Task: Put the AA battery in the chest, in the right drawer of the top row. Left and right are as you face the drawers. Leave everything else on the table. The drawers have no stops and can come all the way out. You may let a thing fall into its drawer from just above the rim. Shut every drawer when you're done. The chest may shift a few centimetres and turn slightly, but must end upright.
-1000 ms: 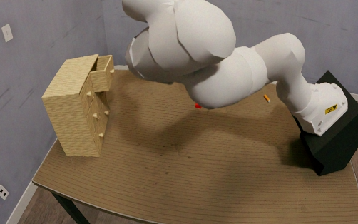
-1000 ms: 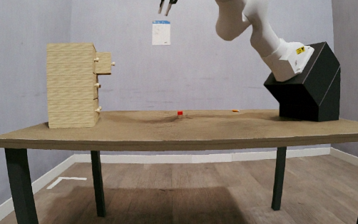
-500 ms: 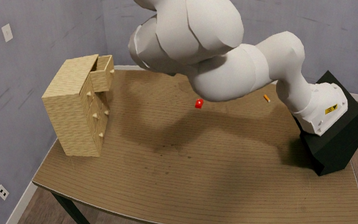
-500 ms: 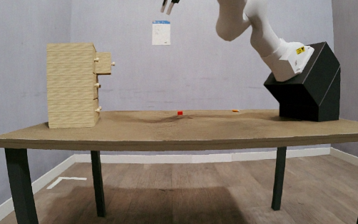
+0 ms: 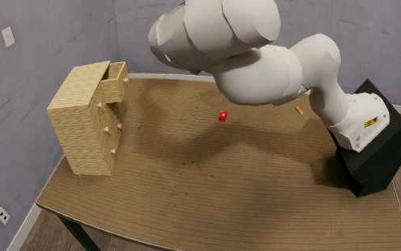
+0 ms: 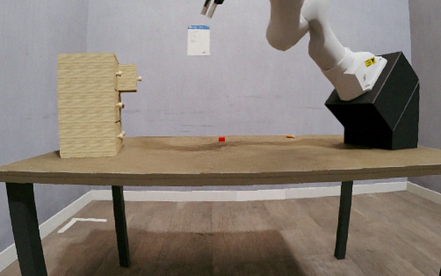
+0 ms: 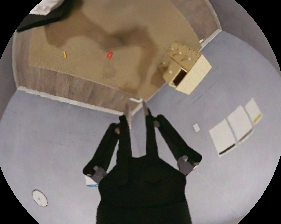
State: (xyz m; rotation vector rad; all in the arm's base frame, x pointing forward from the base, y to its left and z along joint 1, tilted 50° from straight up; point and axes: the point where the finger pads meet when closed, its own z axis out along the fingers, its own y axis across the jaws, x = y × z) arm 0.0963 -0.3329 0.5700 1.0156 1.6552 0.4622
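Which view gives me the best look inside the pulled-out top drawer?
The top view: it looks down past the rim of the drawer into part of its inside. The exterior view shows only its side and knob, jutting from the chest. The wrist view shows its dark opening, but small.

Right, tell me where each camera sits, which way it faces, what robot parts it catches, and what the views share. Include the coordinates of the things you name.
Top: high off one long side of the table, looking steeply down; shows the arm (image 5: 257,76) (image 6: 336,57) (image 7: 46,6), no hand.
Exterior: same side, much lower, looking nearly level across the table; shows part of the arm and the hand (image 6: 206,15) (image 7: 136,106) at the top edge.
Wrist: behind the fingers, looking past them; shows the hand and a bit of the arm.
Top and exterior share the chest (image 5: 73,120) (image 6: 87,105) (image 7: 197,75) at left.
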